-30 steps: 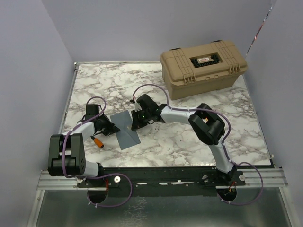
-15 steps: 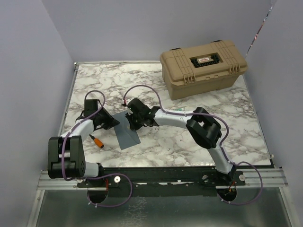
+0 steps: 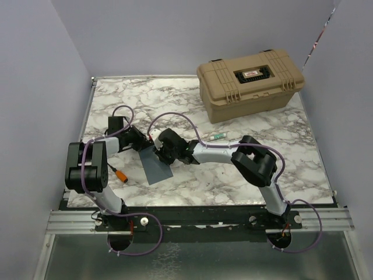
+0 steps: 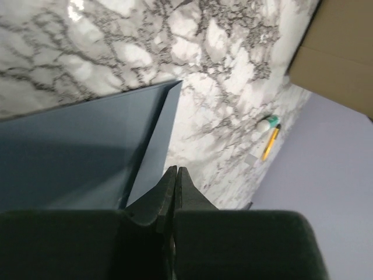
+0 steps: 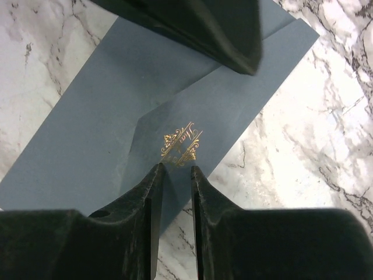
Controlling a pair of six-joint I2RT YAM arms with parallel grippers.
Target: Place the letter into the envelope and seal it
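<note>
right gripper narrowly parted, holding nothing, the envelope and its gold mark just ahead of its tips; left gripper pinched closed, envelope corner just ahead.

No word, brand or number can be read with certainty. A small gold emblem is printed near the centre of the flat slate blue-grey paper envelope. In the right wrist view it is seen as an ornate script monogram wrapped in fine scrollwork, but its letters cannot be made out. In the top view it is lost altogether. On the lid of the tan hard plastic case, a small red-and-white label is set inside a black rectangular panel. Whatever is printed on that label is too small to be read.
</note>
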